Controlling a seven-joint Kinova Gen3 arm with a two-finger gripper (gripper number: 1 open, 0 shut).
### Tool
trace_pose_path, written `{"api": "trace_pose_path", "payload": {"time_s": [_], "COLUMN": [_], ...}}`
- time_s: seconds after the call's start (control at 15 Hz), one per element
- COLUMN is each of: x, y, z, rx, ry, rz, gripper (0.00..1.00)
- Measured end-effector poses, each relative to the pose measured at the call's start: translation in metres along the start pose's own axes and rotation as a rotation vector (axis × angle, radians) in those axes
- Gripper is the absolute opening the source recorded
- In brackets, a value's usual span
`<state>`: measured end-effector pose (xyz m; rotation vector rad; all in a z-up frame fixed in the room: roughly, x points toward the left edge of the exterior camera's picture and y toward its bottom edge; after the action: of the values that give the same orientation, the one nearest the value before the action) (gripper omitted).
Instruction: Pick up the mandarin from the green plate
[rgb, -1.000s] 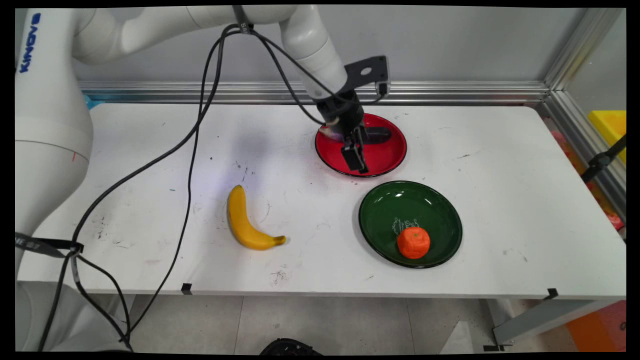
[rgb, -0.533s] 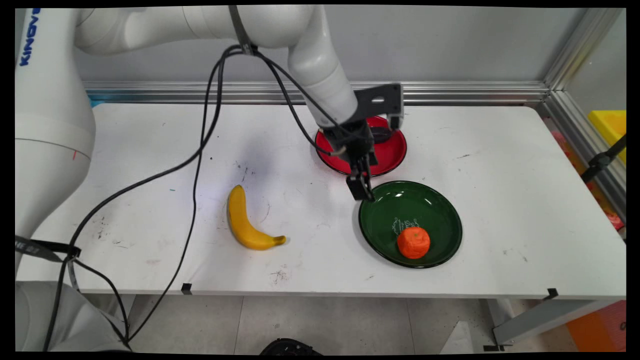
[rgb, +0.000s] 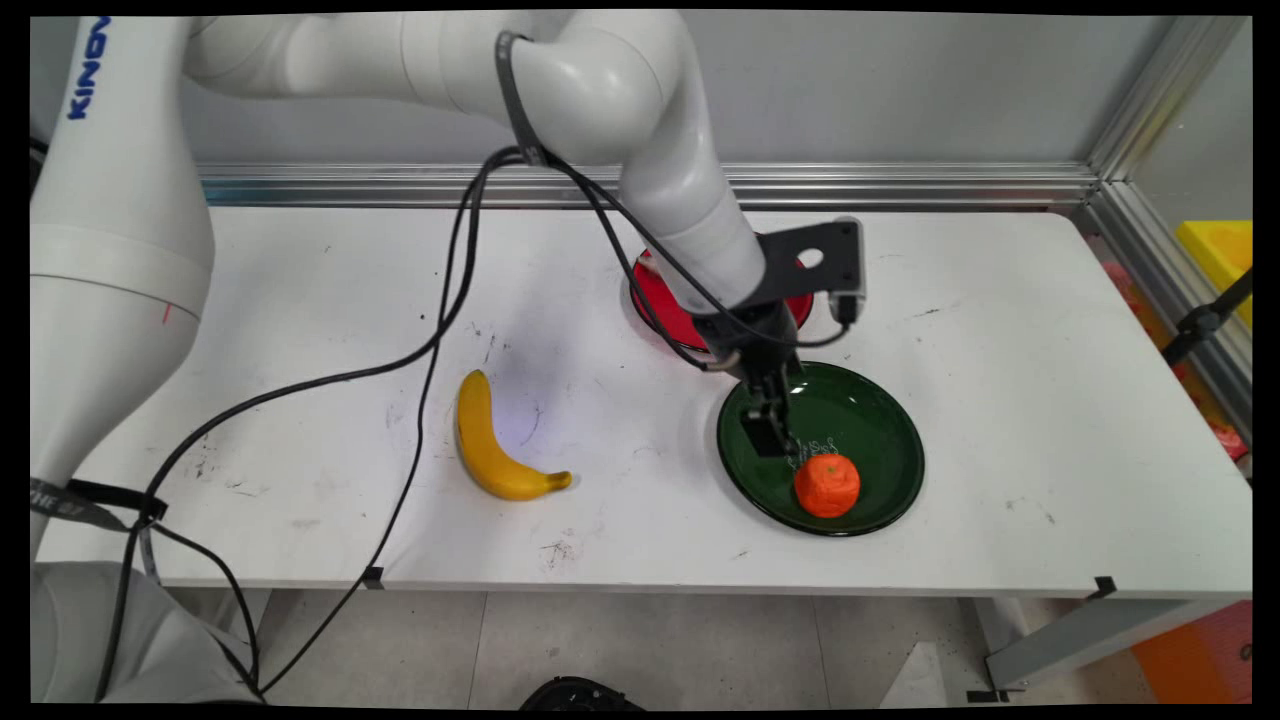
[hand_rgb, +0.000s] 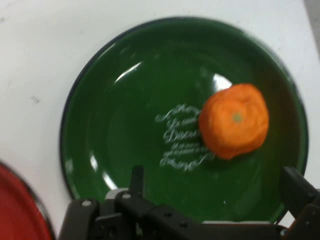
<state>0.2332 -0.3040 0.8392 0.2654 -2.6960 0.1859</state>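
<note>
My tool (rgb: 775, 437) is black, on a white arm (rgb: 640, 120) with blue lettering and black cables (rgb: 420, 350). Under it lies a dark green plate (rgb: 870, 420) with a thin dark rim and white ornamental script at its middle. On that plate sits a bright orange fruit (rgb: 827, 485) with a small pale green dot on top. Farther off, a red plate (rgb: 668, 305) has a dark rim. To the left lies a yellow banana (rgb: 485, 445) with brownish ends. The desk (rgb: 1000, 400) is white, flecked with dark scuff marks. The wall (rgb: 900, 90) behind is grey, edged with silver metal rails (rgb: 950, 185).
</note>
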Motion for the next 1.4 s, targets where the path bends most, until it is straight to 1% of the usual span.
{"api": "trace_pose_path", "payload": {"time_s": [0.53,0.8,1.0,1.4], "x": [0.016,0.020,0.019,0.011], "y": [0.022,0.029,0.029,0.023], "z": [0.021,0.032,0.042,0.063], "rx": [-0.028,-0.034,-0.030,-0.015], "ry": [0.037,0.048,0.052,0.054], "rz": [0.002,0.000,0.000,-0.001], "gripper": [1.00,1.00,1.00,1.00]}}
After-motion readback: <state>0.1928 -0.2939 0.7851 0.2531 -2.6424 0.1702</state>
